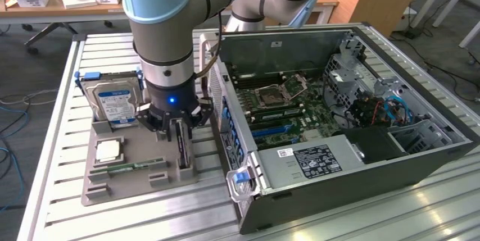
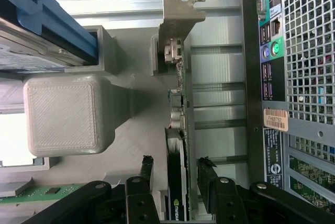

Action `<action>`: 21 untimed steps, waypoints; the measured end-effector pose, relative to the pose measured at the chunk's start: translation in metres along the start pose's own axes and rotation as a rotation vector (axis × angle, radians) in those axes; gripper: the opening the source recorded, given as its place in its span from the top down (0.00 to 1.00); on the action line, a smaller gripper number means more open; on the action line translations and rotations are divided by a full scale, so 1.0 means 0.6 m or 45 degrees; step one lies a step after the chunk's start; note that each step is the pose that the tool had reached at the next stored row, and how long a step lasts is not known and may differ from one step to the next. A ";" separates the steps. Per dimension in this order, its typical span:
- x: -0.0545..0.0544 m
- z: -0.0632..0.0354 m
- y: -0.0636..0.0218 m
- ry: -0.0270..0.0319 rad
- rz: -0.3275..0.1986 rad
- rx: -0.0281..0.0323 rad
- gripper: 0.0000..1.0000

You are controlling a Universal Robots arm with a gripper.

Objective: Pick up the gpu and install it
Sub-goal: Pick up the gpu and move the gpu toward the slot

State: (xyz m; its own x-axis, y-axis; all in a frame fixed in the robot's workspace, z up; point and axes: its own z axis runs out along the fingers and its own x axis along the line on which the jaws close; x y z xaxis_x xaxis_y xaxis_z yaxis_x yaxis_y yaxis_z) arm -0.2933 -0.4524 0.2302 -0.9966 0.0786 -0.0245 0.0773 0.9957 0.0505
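The gpu [image 1: 183,150] stands on edge in a slot of the grey holder tray [image 1: 112,187], left of the computer case in the exterior view. In the wrist view the gpu [image 2: 178,130] is a thin dark card seen edge-on, its silver bracket [image 2: 178,17] at the far end. My gripper [image 1: 177,133] hangs straight down over the card. It is open [image 2: 176,164], with one black finger [image 2: 146,174] on each side of the card. A small gap shows between each finger and the card, so nothing is gripped.
The open computer case [image 1: 420,157] lies on its side at the exterior view's right, its motherboard [image 1: 281,103] exposed. The tray also holds a silver hard drive [image 1: 114,103], a processor [image 1: 109,150] and a green memory stick [image 1: 127,168]. Everything rests on a slatted metal table [image 1: 60,218].
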 end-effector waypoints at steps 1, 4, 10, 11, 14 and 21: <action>0.000 0.000 0.000 0.0000 0.000 -0.0002 0.53; 0.000 0.000 0.000 0.0002 0.000 0.0000 0.53; 0.000 0.000 0.000 0.0001 0.000 -0.0001 0.53; 0.000 0.000 0.000 0.0001 0.000 -0.0001 0.53; 0.000 0.000 0.000 0.0001 0.000 0.0000 0.53; 0.000 0.000 0.000 0.0002 0.000 0.0000 0.61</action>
State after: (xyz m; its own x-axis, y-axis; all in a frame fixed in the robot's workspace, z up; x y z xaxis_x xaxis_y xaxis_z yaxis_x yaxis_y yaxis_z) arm -0.2933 -0.4524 0.2303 -0.9966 0.0785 -0.0243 0.0772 0.9957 0.0505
